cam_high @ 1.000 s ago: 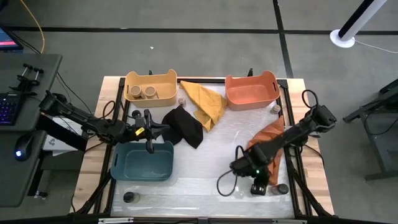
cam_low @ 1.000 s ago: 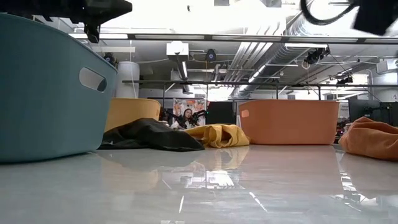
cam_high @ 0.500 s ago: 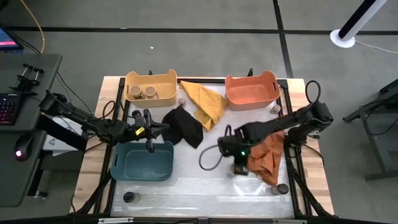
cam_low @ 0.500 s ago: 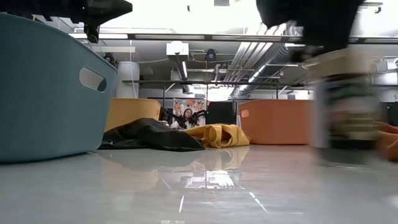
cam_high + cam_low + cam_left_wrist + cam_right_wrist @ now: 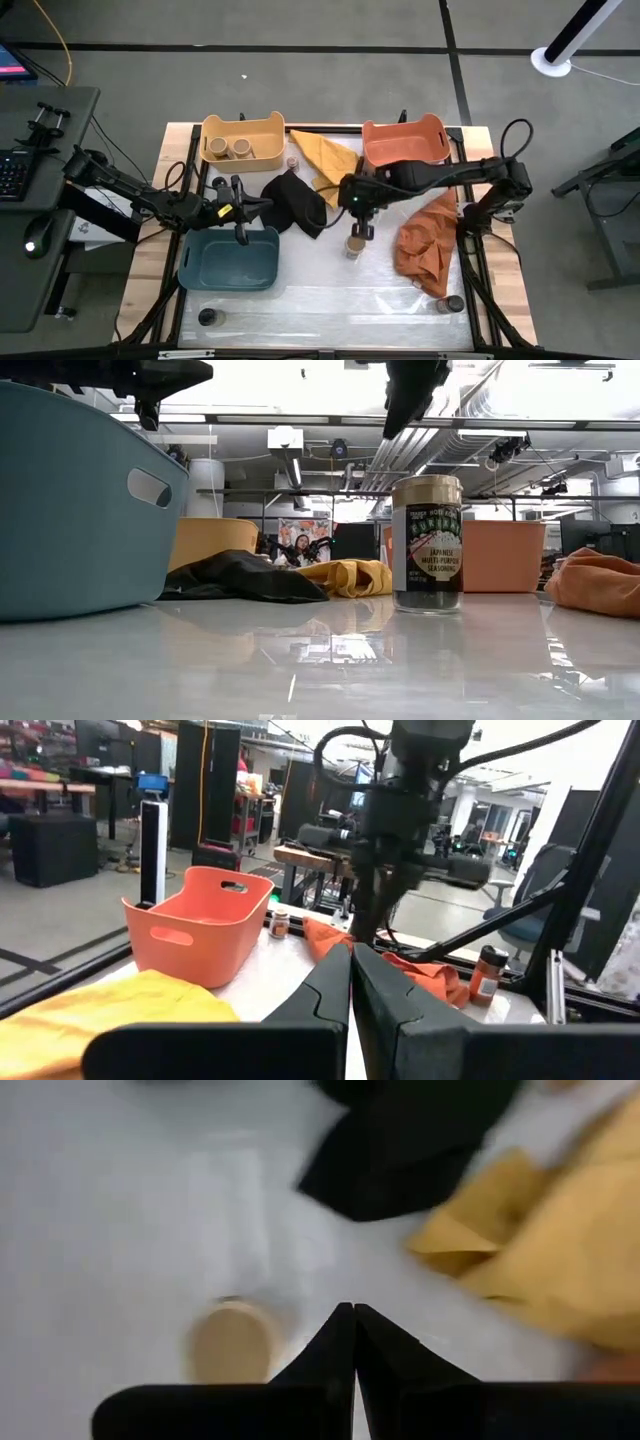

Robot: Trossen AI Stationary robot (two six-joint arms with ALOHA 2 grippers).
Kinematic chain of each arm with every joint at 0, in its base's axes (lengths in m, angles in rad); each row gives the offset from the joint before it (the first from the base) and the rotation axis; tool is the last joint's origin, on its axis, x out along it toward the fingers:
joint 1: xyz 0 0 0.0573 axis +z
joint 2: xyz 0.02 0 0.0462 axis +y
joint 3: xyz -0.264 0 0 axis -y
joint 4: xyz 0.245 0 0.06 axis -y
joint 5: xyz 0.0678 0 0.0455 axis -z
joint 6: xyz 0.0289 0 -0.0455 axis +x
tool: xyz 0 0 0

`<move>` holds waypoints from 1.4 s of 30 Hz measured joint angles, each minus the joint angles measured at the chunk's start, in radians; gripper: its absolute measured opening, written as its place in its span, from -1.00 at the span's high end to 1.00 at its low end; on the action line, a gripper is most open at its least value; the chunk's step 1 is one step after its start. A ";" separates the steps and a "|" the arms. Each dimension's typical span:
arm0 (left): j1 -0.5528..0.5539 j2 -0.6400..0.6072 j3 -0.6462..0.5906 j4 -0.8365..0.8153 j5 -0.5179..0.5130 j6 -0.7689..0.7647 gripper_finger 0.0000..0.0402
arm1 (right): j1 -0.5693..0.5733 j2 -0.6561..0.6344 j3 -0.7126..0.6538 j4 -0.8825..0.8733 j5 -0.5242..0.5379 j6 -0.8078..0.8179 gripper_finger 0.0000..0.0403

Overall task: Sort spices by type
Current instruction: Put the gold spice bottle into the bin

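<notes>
While the right claw [image 5: 364,231] hangs with its fingers pressed together and nothing in them, we see from above a tan-topped jar [image 5: 353,245] standing just past its tip, toward seven o'clock, on the glossy white table [image 5: 300,300]. That arm is much the nearer. The left claw [image 5: 240,238], equally shut and empty, waits over the far rim of the blue bin [image 5: 228,262], at nine o'clock from the jar. Two similar tan lids [image 5: 229,148] sit in the yellow bin [image 5: 243,125] at eleven o'clock.

At table height we find the jar [image 5: 427,543] upright, its long axis vertical: a smooth glass cylinder with dark contents, a printed label and a flat tan cap. The right arm's dark tip [image 5: 410,392] hangs above it at eleven o'clock, clear of the cap.

From the left wrist we see pinched fingers [image 5: 352,995] and soft, crumpled orange cloth [image 5: 420,970] behind.

From the right wrist, we judge the round lid [image 5: 232,1343] to lie beside the shut fingers [image 5: 352,1350].
</notes>
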 joint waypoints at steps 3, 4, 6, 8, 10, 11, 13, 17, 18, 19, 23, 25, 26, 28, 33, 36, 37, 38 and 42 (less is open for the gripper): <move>0.000 0.000 0.000 -0.017 0.007 -0.004 1.00 | 0.020 0.000 -0.039 -0.001 -0.097 0.022 1.00; 0.000 0.000 0.000 -0.024 0.007 -0.004 1.00 | 0.032 0.000 -0.063 0.000 -0.119 0.031 1.00; 0.000 0.000 0.000 -0.029 0.008 -0.004 1.00 | 0.062 0.000 -0.115 0.004 -0.141 0.051 1.00; 0.000 0.000 0.000 -0.029 0.008 -0.003 1.00 | 0.088 0.000 -0.158 0.020 -0.142 0.058 1.00; 0.000 0.000 0.000 -0.028 0.008 0.010 1.00 | 0.109 0.000 -0.186 0.069 -0.139 0.065 1.00; 0.000 0.000 0.000 -0.028 0.008 0.016 1.00 | 0.115 0.000 -0.192 0.097 -0.134 0.068 1.00; 0.000 0.000 0.000 -0.027 0.008 0.021 1.00 | 0.119 0.000 -0.197 0.157 -0.132 0.066 1.00; 0.000 0.000 0.000 -0.027 0.008 0.003 1.00 | 0.115 0.000 -0.197 0.187 -0.132 0.050 1.00; 0.000 0.000 0.000 -0.027 0.008 -0.006 1.00 | 0.112 0.000 -0.197 0.185 -0.132 0.050 1.00; 0.000 0.000 0.000 -0.027 0.010 -0.014 1.00 | 0.111 0.000 -0.197 0.180 -0.132 0.050 1.00; 0.000 0.000 0.000 -0.032 0.079 -0.028 1.00 | 0.109 0.000 -0.197 0.175 -0.131 0.049 1.00; 0.005 0.000 0.000 -0.032 0.135 -0.013 1.00 | 0.109 0.006 -0.198 0.178 -0.132 0.049 1.00; 0.007 0.000 0.000 -0.031 0.151 -0.013 1.00 | 0.109 0.013 -0.198 0.174 -0.132 0.049 1.00; 0.014 0.000 0.000 -0.031 0.170 -0.012 1.00 | 0.109 0.038 -0.199 0.171 -0.132 0.046 1.00; 0.036 0.001 0.000 -0.027 0.195 -0.012 1.00 | 0.109 0.073 -0.195 0.196 -0.124 0.004 1.00; 0.053 0.011 0.001 -0.026 0.207 -0.005 1.00 | 0.104 0.080 -0.195 0.229 -0.101 -0.030 1.00; 0.060 0.018 0.001 -0.024 0.224 0.005 1.00 | 0.101 0.081 -0.196 0.245 -0.083 -0.043 1.00; 0.067 0.025 0.001 -0.024 0.239 0.016 1.00 | 0.093 0.082 -0.196 0.263 -0.067 -0.053 1.00; 0.097 0.073 0.001 0.019 0.304 0.042 1.00 | 0.049 0.086 -0.195 0.317 -0.009 -0.098 1.00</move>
